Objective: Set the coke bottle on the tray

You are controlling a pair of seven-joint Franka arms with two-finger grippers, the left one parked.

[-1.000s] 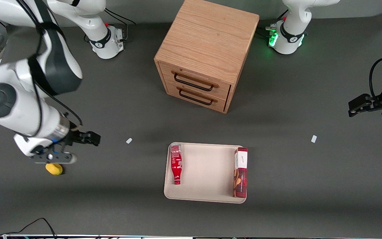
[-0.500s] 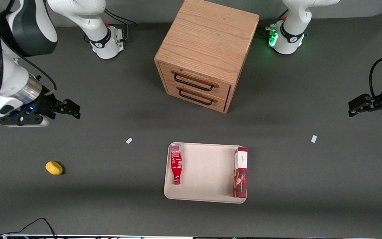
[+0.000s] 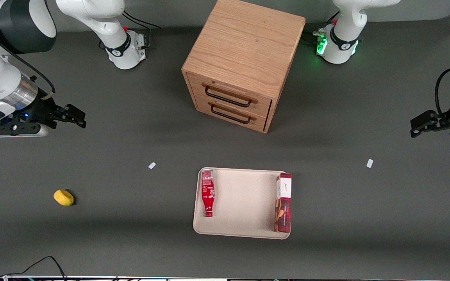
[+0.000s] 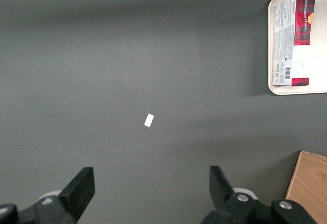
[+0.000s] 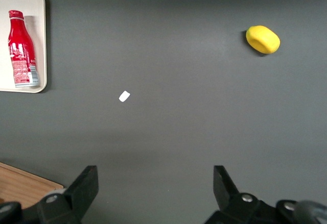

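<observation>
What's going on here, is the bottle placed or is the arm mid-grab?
Nothing is being held. The coke bottle lies on its side on the tray, along the edge toward the working arm's end, with a dark-red box on the tray's edge toward the parked arm's end. The gripper is open and empty, up above the bare table well away from the tray. A yellow object sits on the table nearer the front camera than the gripper.

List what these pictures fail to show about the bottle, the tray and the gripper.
- Coke bottle: script lettering too small to read in the front view; absent from the left wrist view.
- Tray: cut off by the frame edge in both wrist views.
- Gripper, open over bare table toward the working arm's end: finger bases cropped in its wrist view.
</observation>
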